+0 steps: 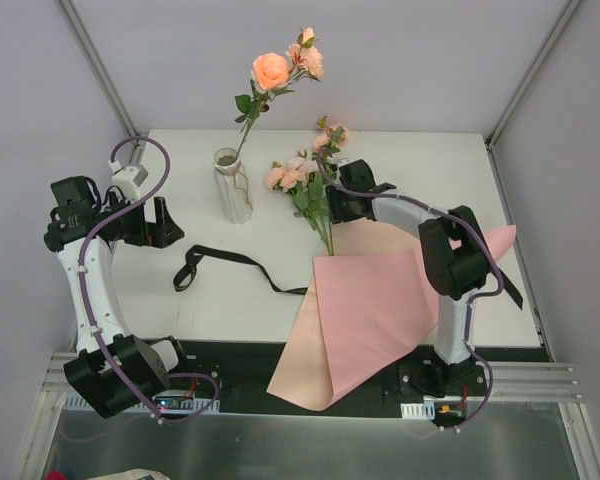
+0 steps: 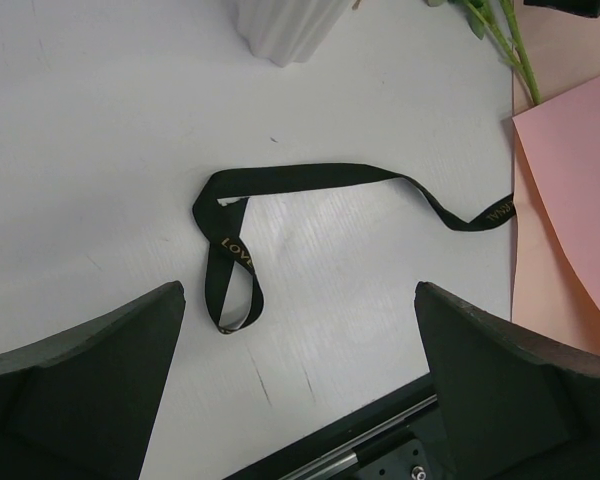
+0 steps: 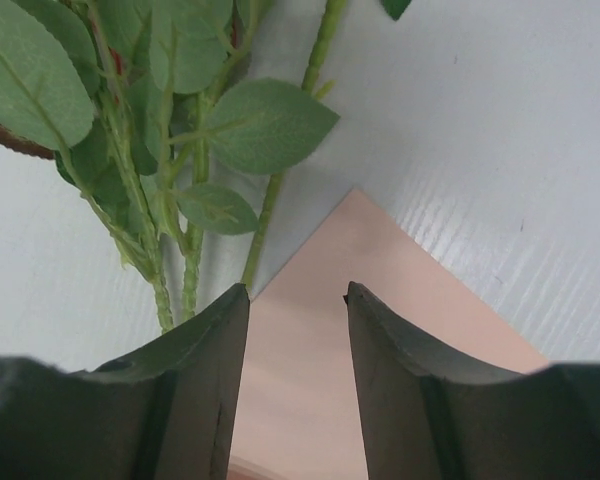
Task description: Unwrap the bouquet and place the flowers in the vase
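The whitish vase (image 1: 232,187) stands at the back of the table with one peach rose stem (image 1: 271,71) upright in it. The other flowers (image 1: 292,176), pale pink blooms on green stems, lie on the table right of the vase, their stem ends at the opened pink paper (image 1: 370,305). My right gripper (image 1: 332,205) hovers over those stems. In the right wrist view it (image 3: 298,292) is open with only pink paper (image 3: 310,380) below the gap, and the stems (image 3: 190,270) lie just left of its left finger. My left gripper (image 1: 160,222) (image 2: 300,290) stands wide open and holds nothing.
A black ribbon (image 1: 225,262) (image 2: 310,180) lies loose on the table between the left gripper and the paper. The pink sheet hangs over the table's near edge. The vase's base (image 2: 285,25) shows at the top of the left wrist view.
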